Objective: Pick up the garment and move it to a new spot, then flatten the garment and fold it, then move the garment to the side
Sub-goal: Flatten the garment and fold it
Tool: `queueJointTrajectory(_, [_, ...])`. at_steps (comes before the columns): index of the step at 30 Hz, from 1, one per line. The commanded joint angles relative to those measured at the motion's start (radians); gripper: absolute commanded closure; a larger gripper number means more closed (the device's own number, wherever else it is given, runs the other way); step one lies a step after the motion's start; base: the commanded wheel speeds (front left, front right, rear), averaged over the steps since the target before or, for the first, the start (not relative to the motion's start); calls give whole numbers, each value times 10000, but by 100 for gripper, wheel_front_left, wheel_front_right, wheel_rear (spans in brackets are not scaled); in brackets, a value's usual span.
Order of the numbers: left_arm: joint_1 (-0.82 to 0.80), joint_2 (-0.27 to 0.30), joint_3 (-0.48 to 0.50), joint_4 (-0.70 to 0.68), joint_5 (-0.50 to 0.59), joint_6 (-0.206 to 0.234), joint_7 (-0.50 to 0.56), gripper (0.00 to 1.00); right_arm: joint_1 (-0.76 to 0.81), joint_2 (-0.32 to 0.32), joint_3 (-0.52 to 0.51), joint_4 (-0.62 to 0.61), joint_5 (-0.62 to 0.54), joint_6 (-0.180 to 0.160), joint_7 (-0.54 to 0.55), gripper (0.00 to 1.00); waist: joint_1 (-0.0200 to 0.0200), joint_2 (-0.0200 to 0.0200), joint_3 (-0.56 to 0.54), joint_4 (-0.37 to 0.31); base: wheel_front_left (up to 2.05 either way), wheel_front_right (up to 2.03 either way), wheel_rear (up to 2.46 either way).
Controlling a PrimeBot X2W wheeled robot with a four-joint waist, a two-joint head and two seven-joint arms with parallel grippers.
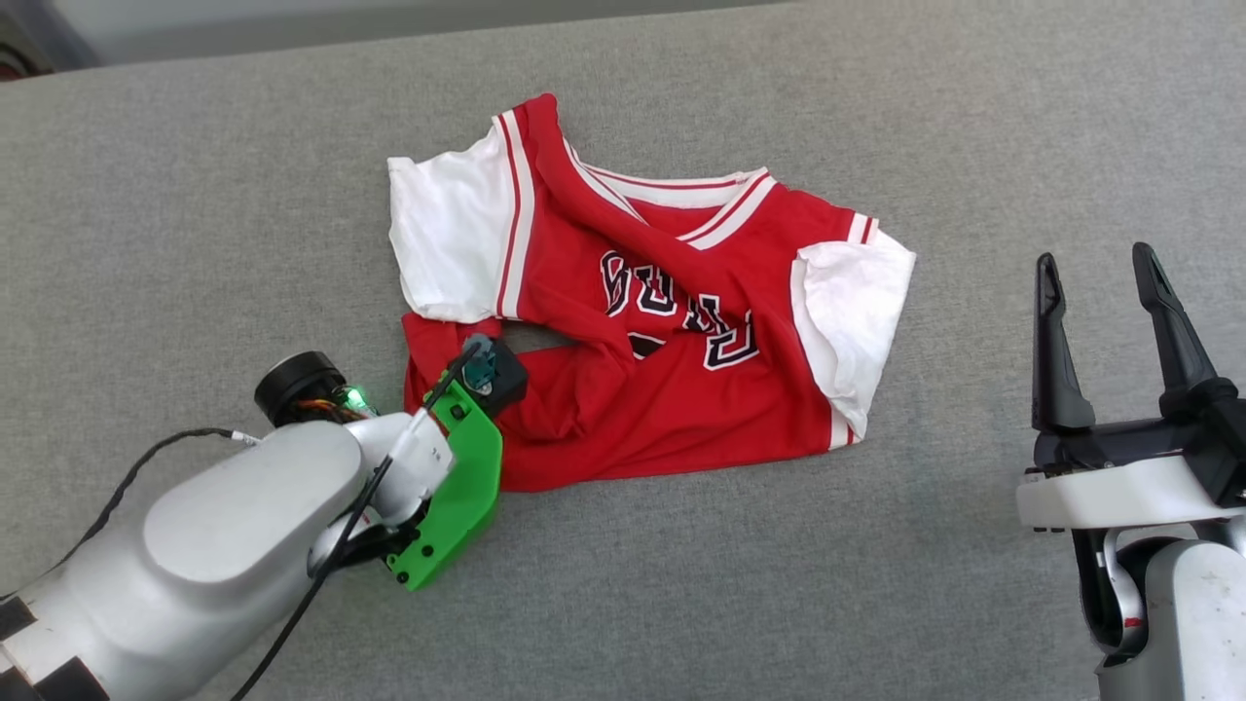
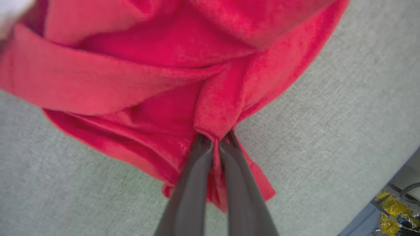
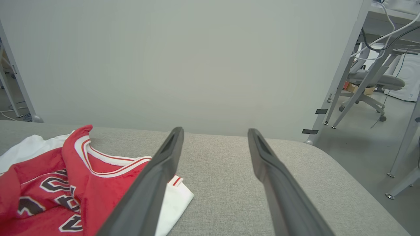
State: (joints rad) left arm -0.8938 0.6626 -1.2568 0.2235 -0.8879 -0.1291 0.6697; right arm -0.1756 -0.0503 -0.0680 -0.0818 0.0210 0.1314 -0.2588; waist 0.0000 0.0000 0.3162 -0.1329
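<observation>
Left wrist view, left tool [image 2: 216, 140] pinching garment [image 2: 137, 75] fold

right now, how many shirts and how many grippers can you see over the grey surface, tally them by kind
shirt: 1, red with white sleeves, lying rumpled
grippers: 2, left gripper shut on the shirt's red edge, right gripper open and apart from the shirt
total: 3

The grey desk [image 1: 876, 584] is bare between the shirt [image 1: 662, 389] and the right hand [image 1: 1093, 255], so a hand could pass there. The bunched-up shirt fills the middle, and the left arm [image 1: 243, 526] blocks its near-left corner.
</observation>
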Motion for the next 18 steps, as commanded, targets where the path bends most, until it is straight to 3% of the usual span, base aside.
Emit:
queueJointTrajectory(1, [320, -286, -234, -47, 203, -14, -512, 100, 31, 1, -70, 8, -19, -7, -30, 0, 0, 0, -231, 38, 0, 0, 0])
queueJointTrajectory(7, [-69, -393, -234, -1246, 637, -15, -1765, 100, 267, 1, -256, -70, 1, -7, -30, 0, 0, 0, -572, 38, 0, 0, 0])
queueJointTrajectory(11, [-189, -1109, -234, -2204, 1103, -15, -2242, 100, 344, 1, -455, -225, 78, -7, -30, 0, 0, 0, -482, -74, 0, 0, 0])
queueJointTrajectory(18, [87, -2509, -234, -2207, 1711, -15, -2070, 100, 260, 1, -541, -314, 233, -7, -30, 0, 0, 0, -52, -382, 0, 0, 0])
